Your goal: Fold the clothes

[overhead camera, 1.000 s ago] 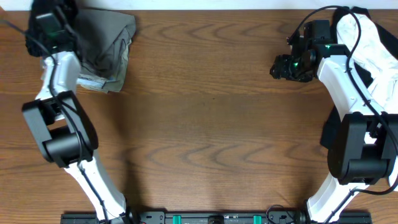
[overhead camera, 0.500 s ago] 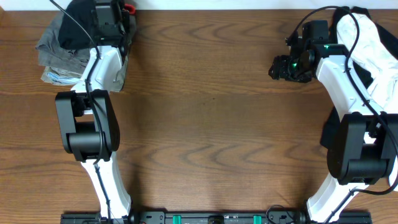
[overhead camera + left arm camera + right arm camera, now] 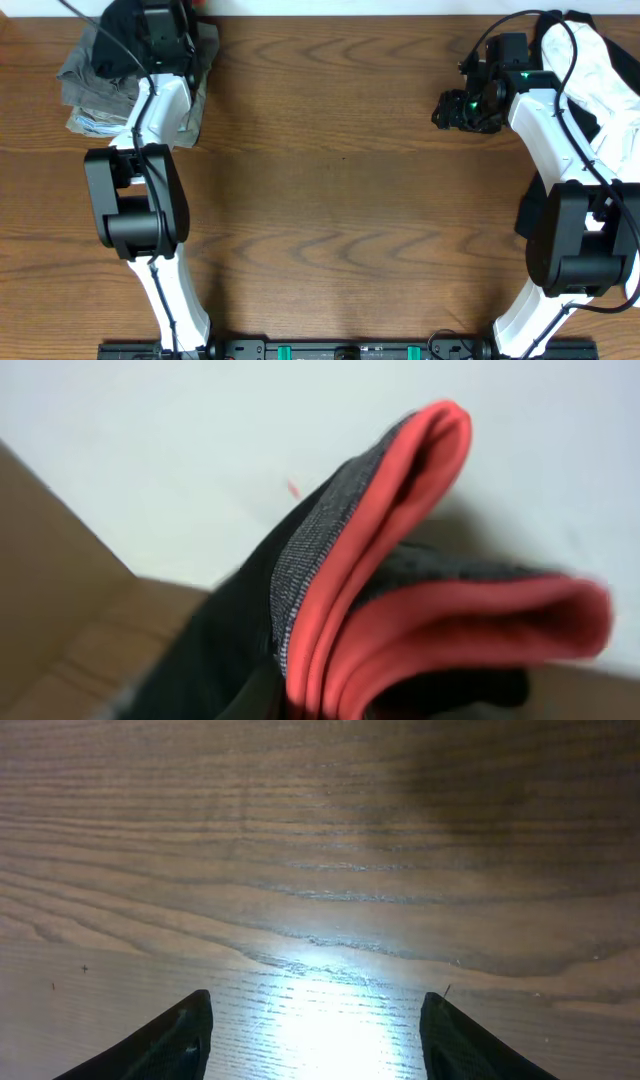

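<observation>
**Leggings pinched at the far-left corner, all bare worktop lying to the right**

Leggings (image 3: 300, 590) fill the left wrist view. The grey waistband and its red-orange edge (image 3: 385, 530) are bunched into folds right in front of the camera, with pale wall behind them rather than wood. The cloth hides the fingers, but the left jaws are closed. Since the waistband sits lifted at their mouth, I judge that they are gripping it.

The rest of the leggings runs down and out of sight, so their long axis cannot be told. From above, this grip sits at the far-left corner, over the pile of grey and olive garments (image 3: 85, 75).

The bare middle of the worktop (image 3: 340, 200) lies to the right of the held waistband and nearer the robot. That is where the leggings would need to be drawn out flat.

The left arm (image 3: 135, 190) is stretched straight out from its base to the far edge, with the wrist raised. It is the only arm near the leggings.

The right arm (image 3: 570, 240) is well apart at the far right, beside the black-and-white tops (image 3: 615, 75). Its wrist points inward and down. The right jaws stand wide open over bare wood with nothing between them.
</observation>
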